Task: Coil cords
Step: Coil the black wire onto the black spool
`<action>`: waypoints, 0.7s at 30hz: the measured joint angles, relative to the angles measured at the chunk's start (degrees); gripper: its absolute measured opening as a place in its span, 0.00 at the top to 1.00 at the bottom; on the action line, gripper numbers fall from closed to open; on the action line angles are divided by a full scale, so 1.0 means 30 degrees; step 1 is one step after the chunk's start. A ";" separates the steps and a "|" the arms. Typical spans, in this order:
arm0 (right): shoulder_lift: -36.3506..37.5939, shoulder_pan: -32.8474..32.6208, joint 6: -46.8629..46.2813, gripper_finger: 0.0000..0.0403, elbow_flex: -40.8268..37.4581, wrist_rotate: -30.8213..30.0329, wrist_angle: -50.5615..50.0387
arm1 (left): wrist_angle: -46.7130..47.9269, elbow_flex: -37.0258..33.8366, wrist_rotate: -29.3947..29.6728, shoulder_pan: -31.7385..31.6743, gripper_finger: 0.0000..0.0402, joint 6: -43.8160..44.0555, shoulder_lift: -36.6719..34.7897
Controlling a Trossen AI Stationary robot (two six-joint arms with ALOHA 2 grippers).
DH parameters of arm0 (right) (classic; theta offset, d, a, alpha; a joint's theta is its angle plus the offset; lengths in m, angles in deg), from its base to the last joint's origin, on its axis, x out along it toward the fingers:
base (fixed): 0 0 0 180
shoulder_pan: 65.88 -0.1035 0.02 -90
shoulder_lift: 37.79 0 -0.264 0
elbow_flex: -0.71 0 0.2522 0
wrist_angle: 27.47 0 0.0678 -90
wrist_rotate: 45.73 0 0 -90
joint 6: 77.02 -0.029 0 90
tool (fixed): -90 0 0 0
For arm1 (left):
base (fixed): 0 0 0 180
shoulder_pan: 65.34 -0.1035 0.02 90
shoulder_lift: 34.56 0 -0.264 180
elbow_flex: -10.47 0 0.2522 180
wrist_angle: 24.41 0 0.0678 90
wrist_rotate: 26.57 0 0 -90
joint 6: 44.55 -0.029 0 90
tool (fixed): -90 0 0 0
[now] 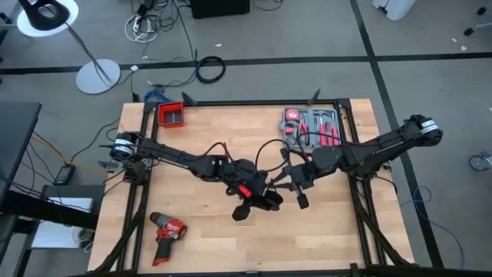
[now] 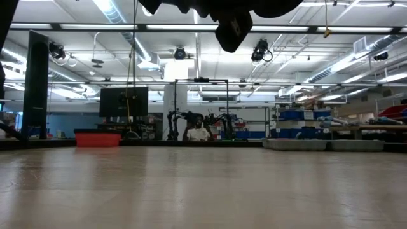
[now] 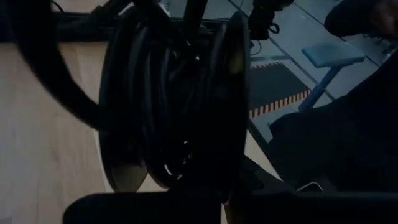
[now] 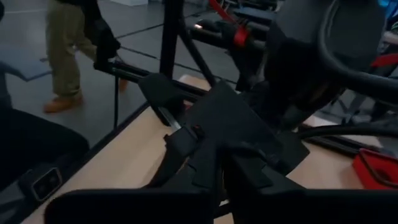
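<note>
Over the table's middle my left gripper (image 1: 247, 191) is shut on a bundle of thin black cord (image 1: 255, 203). In the left wrist view the bundle's turns (image 3: 174, 112) fill the picture right in front of the fingers. Loose loops of the same cord (image 1: 269, 144) arch from the bundle toward the table's far side. My right gripper (image 1: 296, 183) hangs just to the right of the bundle, fingers together, where one loop comes down. Both grippers (image 2: 232, 25) hang well above the tabletop. My left gripper holds the cord bundle (image 3: 186, 143) lifted clear of the table, coming at it slantwise from the table's left. The bundle itself hides where the fingers meet it. My right gripper seems shut on the cord's loose run (image 4: 348, 130), coming nearly level from the table's right. Its own fingers (image 4: 217, 124) hide the contact.
A red drill (image 1: 167, 229) lies near the front left. A red bin (image 1: 172, 115) stands at the far left edge, and an open tool case (image 1: 311, 127) at the far right. A person (image 4: 68, 56) walks beyond the table. Bare wood lies along the front.
</note>
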 joint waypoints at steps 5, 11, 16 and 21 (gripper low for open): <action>0.0080 -0.0297 -0.0716 0.84 -0.0062 0.0068 -0.1254 | -0.0668 0.0037 0.0295 0.0036 1.00 -0.0398 -0.0020; 0.0227 -0.0395 -0.1466 0.75 -0.0070 0.0232 -0.1670 | -0.0962 0.0051 0.0355 0.0051 1.00 -0.0479 -0.0087; 0.0932 -0.0395 -0.1728 0.73 -0.0070 0.0332 -0.1685 | -0.1060 0.0066 0.0440 0.0038 1.00 -0.0595 -0.0095; 0.2085 -0.0542 -0.1933 0.74 -0.0070 0.0352 -0.1581 | -0.1019 0.0079 0.0482 0.0143 1.00 -0.1036 -0.0095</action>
